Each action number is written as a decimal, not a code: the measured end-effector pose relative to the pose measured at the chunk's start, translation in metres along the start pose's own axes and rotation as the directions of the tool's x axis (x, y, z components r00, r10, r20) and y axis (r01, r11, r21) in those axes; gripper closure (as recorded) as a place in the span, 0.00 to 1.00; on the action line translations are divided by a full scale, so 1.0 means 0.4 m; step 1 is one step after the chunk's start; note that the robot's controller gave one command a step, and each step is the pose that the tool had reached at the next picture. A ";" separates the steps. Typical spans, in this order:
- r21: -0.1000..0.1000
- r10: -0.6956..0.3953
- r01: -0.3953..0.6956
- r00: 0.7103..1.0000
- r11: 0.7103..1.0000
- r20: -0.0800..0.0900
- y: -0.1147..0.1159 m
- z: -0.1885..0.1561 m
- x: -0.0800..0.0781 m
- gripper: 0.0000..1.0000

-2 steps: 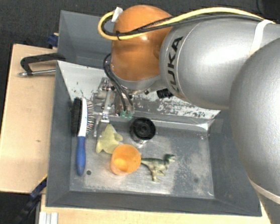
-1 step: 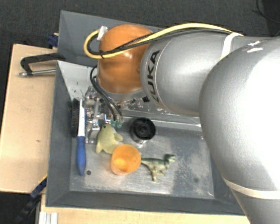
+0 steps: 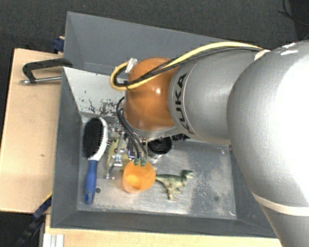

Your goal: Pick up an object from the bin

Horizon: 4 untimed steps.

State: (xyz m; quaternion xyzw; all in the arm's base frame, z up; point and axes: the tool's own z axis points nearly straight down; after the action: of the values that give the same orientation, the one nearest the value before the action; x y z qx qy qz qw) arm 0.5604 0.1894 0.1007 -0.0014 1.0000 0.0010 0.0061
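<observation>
My gripper [image 3: 120,156] is low in the bin's left half, under the arm's orange cover. It sits between a hairbrush and an orange rounded thing. The hairbrush [image 3: 92,154] has a white head with black bristles and a blue handle, and lies lengthwise just left of the gripper. The orange thing [image 3: 138,178], like a small cup or ball, lies just to the gripper's lower right, touching or nearly touching it. A small green toy dinosaur [image 3: 173,181] stands right of the orange thing, apart from the gripper.
The arm's big grey body covers the bin's right and back. A dark round thing [image 3: 161,145] shows under the cover's right edge. Bare bin floor lies right of the dinosaur, with the front wall close below the objects.
</observation>
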 end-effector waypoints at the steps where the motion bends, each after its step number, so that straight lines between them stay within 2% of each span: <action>1: -0.001 -0.053 0.053 0.999 0.999 -0.006 -0.022 0.072 -0.021 0.00; 2: 0.004 0.278 -0.278 0.960 0.961 -0.009 -0.150 0.019 -0.006 0.00; 3: -0.002 0.093 -0.093 0.996 0.996 -0.001 -0.287 0.067 0.079 0.00; 4: -0.003 0.095 -0.095 0.995 0.995 0.005 -0.287 0.063 0.075 1.00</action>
State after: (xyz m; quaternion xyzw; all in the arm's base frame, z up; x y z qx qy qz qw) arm 0.5312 0.0746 0.0747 0.0460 0.9989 0.0025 0.0084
